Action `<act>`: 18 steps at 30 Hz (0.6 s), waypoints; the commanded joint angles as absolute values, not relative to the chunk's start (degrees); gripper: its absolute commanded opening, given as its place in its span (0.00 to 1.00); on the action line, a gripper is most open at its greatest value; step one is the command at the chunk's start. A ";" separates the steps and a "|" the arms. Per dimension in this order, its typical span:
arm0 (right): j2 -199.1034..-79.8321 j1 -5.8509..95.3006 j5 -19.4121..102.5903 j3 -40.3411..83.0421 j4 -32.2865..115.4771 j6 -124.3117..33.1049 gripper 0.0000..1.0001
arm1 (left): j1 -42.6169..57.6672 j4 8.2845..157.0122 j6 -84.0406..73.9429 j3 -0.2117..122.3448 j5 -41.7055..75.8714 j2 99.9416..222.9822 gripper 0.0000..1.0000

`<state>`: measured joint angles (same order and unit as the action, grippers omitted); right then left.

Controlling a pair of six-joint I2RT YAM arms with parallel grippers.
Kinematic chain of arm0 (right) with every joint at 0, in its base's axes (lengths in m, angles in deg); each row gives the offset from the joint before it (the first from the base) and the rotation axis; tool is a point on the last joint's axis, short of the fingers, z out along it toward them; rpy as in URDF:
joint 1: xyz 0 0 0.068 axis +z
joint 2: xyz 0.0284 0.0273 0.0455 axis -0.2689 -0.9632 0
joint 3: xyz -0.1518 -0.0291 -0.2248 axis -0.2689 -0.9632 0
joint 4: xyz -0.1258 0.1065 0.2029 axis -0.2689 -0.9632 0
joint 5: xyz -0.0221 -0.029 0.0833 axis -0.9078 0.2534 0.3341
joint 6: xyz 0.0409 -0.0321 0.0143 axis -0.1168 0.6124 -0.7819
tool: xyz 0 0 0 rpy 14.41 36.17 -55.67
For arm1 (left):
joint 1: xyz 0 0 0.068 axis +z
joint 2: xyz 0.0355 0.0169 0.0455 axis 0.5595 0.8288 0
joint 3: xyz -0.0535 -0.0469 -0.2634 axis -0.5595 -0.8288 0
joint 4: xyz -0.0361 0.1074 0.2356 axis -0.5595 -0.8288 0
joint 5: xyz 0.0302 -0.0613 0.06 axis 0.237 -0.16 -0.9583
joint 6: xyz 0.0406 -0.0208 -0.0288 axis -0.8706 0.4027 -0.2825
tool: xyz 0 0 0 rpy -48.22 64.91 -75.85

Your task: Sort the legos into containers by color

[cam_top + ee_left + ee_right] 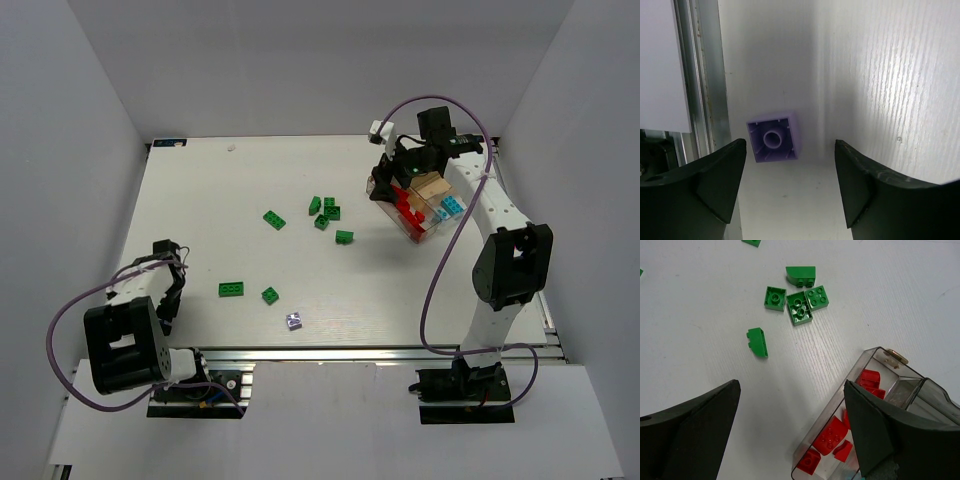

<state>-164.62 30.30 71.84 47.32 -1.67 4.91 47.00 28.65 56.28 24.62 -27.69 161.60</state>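
Note:
The pale purple lego (773, 140) lies upside down on the white table next to the metal rail, just ahead of my left gripper (790, 148), which is open and touches nothing. Another lego (294, 322) lies near the front edge, to the right of my left gripper (170, 290). The clear tray (384, 202) stands tilted at the right and holds red legos (408, 212) and cyan legos (450, 207). Hovering over its far left end, my right gripper (394, 168) is open and empty. In the right wrist view the tray wall (832, 412) and red legos (832, 436) show by the right finger.
Several green legos lie loose mid-table: a cluster (326, 212), one (274, 219) to its left, and two nearer the front (232, 289) (270, 295). The cluster (799, 307) shows ahead of my right gripper (791, 385). The aluminium rail (710, 90) runs along the table's near edge.

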 commanded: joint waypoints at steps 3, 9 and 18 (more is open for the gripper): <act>-162.27 30.28 71.48 48.73 -2.81 5.24 0.89 | 49.14 30.88 53.95 24.58 -28.89 161.91 0.76; -162.19 30.28 71.56 48.64 -3.16 5.42 0.89 | 50.28 32.55 52.54 22.91 -27.92 161.73 0.62; -161.22 30.01 71.57 46.97 -2.11 5.68 0.89 | 50.81 35.54 48.68 23.43 -23.88 159.45 0.21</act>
